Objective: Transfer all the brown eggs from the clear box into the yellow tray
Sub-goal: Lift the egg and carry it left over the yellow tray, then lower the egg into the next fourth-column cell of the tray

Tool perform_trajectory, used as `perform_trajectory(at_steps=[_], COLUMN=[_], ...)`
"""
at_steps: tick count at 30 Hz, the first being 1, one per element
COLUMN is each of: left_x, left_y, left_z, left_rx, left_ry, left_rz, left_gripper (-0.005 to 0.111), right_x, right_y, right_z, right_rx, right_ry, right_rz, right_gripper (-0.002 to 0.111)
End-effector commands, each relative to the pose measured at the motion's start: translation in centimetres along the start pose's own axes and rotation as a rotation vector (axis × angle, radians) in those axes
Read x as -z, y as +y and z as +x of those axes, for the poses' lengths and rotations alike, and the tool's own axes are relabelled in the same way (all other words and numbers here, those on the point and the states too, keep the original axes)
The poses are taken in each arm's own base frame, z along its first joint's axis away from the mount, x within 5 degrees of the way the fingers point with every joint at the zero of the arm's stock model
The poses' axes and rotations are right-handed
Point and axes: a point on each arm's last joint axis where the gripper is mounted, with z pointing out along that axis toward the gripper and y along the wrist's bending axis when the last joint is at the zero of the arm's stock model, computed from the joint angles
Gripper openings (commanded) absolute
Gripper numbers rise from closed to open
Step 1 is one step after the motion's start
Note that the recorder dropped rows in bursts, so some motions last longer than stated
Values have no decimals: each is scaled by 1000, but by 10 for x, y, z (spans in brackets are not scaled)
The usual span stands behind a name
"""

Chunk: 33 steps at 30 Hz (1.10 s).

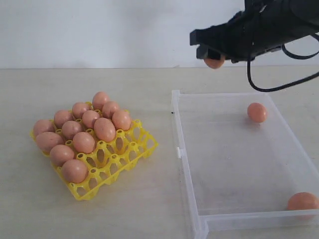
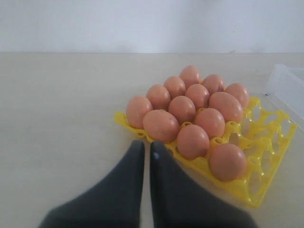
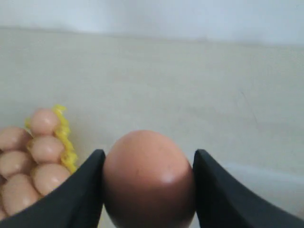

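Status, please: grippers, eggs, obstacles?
Right gripper shut on brown egg, airborne. Left gripper shut, empty. Two eggs in clear box. Way to yellow tray open.

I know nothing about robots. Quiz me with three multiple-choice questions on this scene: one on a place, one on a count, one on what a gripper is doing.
1. In the exterior view, the bright yellow plastic egg tray sits:
A) left of the large clear plastic box
B) right of it
C) inside it

2. How many orange-brown eggs lie in the clear box?
A) none
B) two
C) five

3. The right gripper is:
A) open and empty
B) shut on an egg
C) shut on the tray

Answers:
1 A, the tray stands apart on the box's left.
2 B, one egg lies near the far wall and another at the near corner.
3 B, its fingers flank the held egg.
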Motion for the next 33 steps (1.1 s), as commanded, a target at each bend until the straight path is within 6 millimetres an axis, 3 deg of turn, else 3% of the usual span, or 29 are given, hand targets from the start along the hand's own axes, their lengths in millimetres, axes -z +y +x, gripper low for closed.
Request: perform_trajectory(at_steps=[1,7,15,19,25,28,33], left_x=[0,0,0,0,0,0,0], left_y=[0,0,0,0,0,0,0], left_z=[0,0,0,0,0,0,0], left_rx=[3,3,3,3,3,3,3], left_ry=[-4,-4,-4,-4,-4,-4,-4], left_rz=[6,6,6,6,6,6,6], left_gripper=[4,4,4,4,4,4,4], right_x=[41,82,109,114,113,109,113], right_y=[44,92,129,129,127,113,77], right_z=[7,38,45,40,39,29,-8], right_rx=[137,129,-221,-314,-193,-198,-318], right_ry=[-284,-517,-623,-682,-714,-731,-795], right_rz=[-71,-235,-509,-573,-527,-502,-604], right_gripper=[1,1,1,0,0,0,0])
